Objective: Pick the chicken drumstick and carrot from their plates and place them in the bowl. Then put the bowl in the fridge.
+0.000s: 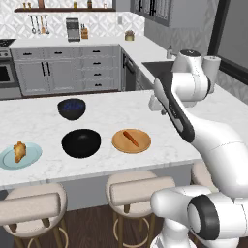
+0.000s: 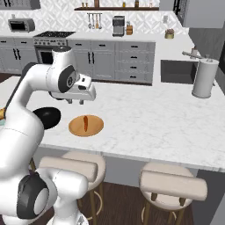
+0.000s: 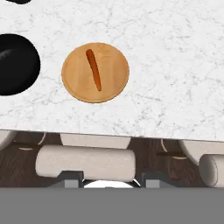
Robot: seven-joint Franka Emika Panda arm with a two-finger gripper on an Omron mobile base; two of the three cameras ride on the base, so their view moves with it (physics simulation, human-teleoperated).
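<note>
The tan plate (image 1: 131, 141) is sitting near the marble counter's (image 1: 43, 116) front edge, open marble lying to its right. The carrot (image 3: 93, 69) is lying on it, the black bowl (image 1: 81, 143) beside it holding nothing; the chicken drumstick (image 1: 19, 150) is resting on the blue plate (image 1: 20, 156). The gripper (image 2: 75, 102) is hovering above; whether its jaws are parted, I cannot tell

A glossy black bowl (image 1: 81, 143), empty, is seen upright on the tabletop (image 1: 111, 116). At its 3 o'clock a tan plate (image 1: 131, 141) carries the orange carrot (image 1: 130, 138), laid flat. At its 9 o'clock a pale-blue plate (image 1: 20, 156) carries the golden-brown chicken drumstick (image 1: 19, 151).
</note>
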